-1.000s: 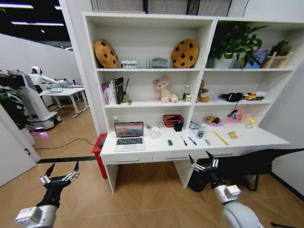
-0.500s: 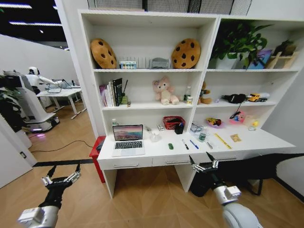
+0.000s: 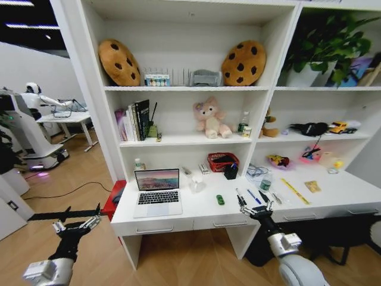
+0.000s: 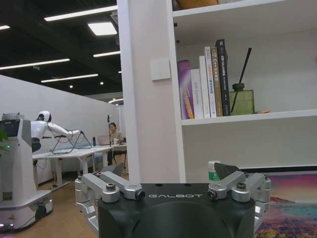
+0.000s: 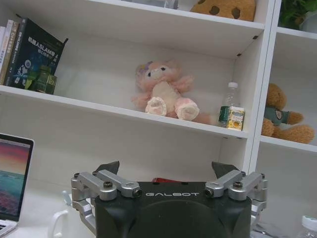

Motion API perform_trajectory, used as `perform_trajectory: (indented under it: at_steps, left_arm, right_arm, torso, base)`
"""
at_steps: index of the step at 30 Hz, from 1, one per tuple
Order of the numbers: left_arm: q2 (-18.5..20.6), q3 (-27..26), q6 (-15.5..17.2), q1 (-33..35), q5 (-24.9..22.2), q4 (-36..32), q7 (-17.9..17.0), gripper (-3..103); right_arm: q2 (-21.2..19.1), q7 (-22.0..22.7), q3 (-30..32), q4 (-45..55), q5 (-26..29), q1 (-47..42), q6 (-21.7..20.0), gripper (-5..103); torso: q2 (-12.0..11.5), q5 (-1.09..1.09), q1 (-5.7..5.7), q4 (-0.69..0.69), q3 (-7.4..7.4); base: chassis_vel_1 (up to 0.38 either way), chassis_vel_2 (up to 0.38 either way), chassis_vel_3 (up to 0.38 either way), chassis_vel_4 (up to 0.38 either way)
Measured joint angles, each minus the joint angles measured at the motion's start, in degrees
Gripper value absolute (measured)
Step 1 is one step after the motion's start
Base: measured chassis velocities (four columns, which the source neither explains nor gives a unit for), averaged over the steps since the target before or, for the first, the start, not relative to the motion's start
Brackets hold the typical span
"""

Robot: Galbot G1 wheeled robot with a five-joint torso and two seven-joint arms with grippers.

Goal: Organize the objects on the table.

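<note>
The long white table (image 3: 196, 210) carries a silver laptop (image 3: 157, 190) with its lid up, a tiny green toy car (image 3: 220, 199), and thin black and blue pens (image 3: 249, 196). My left gripper (image 3: 76, 227) hangs open below and to the left of the table's front corner, holding nothing. My right gripper (image 3: 256, 209) stands open in front of the table edge, just before the pens. In the right wrist view the laptop (image 5: 11, 177) appears at one edge behind the open gripper (image 5: 166, 174). The left wrist view has its open gripper (image 4: 171, 179) facing the shelf side.
A white shelving unit (image 3: 178, 89) rises over the table with books (image 3: 134, 122), a pink plush toy (image 3: 209, 118) and cookie cushions (image 3: 243, 62). A red basket (image 3: 221, 161), a yellow ruler (image 3: 295, 191) and a bottle (image 3: 266, 181) also stand on the table. Another robot (image 3: 27, 128) is at far left.
The whole head view has shifted: table and shelves now look bigger and closer. Both grippers stay open in the same pose, the right one now overlapping the table's front edge.
</note>
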Motion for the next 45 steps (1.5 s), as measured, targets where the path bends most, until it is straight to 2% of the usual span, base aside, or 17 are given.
perform_trajectory:
  at_steps: [31, 34, 37, 38, 40, 41, 42, 43, 44, 45]
  left_arm:
    - [1.34, 0.22, 0.07, -0.45, -0.21, 0.47, 0.51, 98]
    - [3.21, 0.35, 0.38, -0.25, -0.26, 0.46, 1.28, 94]
    - [6.07, 1.68, 1.03, -0.15, -0.28, 0.37, 2.36, 79]
    - [6.07, 1.68, 1.03, -0.15, -0.28, 0.37, 2.36, 79]
    - [9.88, 2.16, 1.50, 0.46, -0.98, 0.23, 3.05, 68]
    - [9.88, 2.16, 1.50, 0.46, -0.98, 0.23, 3.05, 68]
    - [13.24, 2.08, 1.51, 1.28, -1.46, 0.33, 3.55, 62]
    - [13.24, 2.08, 1.51, 1.28, -1.46, 0.33, 3.55, 62]
    - [17.26, 1.49, 1.53, 2.23, -2.23, 0.56, 3.80, 57]
    - [17.26, 1.49, 1.53, 2.23, -2.23, 0.56, 3.80, 57]
  right_arm:
    - [0.76, 1.35, -0.23, -0.36, -1.17, 0.10, -0.19, 100]
    - [1.10, 1.51, -0.16, -0.77, -1.18, -0.03, -0.14, 100]
    - [1.73, 1.45, 0.38, -1.54, -0.76, -0.22, 0.05, 100]
    - [1.73, 1.45, 0.38, -1.54, -0.76, -0.22, 0.05, 100]
    - [1.97, 1.42, 0.83, -2.01, -0.51, -0.32, 0.16, 100]
    - [1.97, 1.42, 0.83, -2.01, -0.51, -0.32, 0.16, 100]
    - [2.08, 1.41, 1.16, -2.11, -0.43, -0.43, 0.23, 100]
    - [2.08, 1.41, 1.16, -2.11, -0.43, -0.43, 0.23, 100]
    - [2.22, 1.44, 1.50, -2.12, -0.37, -0.54, 0.27, 100]
    - [2.22, 1.44, 1.50, -2.12, -0.37, -0.54, 0.27, 100]
  torso:
    - [0.00, 0.01, 0.01, 0.01, 0.00]
    - [0.01, 0.01, -0.02, 0.00, -0.01]
    - [0.02, 0.01, -0.06, 0.00, -0.02]
    - [0.02, 0.01, -0.06, 0.00, -0.02]
    - [0.03, 0.02, -0.07, -0.01, -0.02]
    - [0.03, 0.02, -0.07, -0.01, -0.02]
    - [0.03, 0.02, -0.06, 0.00, -0.02]
    - [0.03, 0.02, -0.06, 0.00, -0.02]
    - [0.02, -0.01, -0.06, 0.01, -0.02]
    - [0.02, -0.01, -0.06, 0.01, -0.02]
  base:
    - [-0.126, 0.122, 0.126, -0.128]
    - [0.000, 0.000, 0.000, 0.000]
    - [0.000, 0.000, 0.000, 0.000]
    - [0.000, 0.000, 0.000, 0.000]
    - [0.000, 0.000, 0.000, 0.000]
    - [0.000, 0.000, 0.000, 0.000]
    - [0.000, 0.000, 0.000, 0.000]
    - [0.000, 0.000, 0.000, 0.000]
    - [0.000, 0.000, 0.000, 0.000]
    - [0.000, 0.000, 0.000, 0.000]
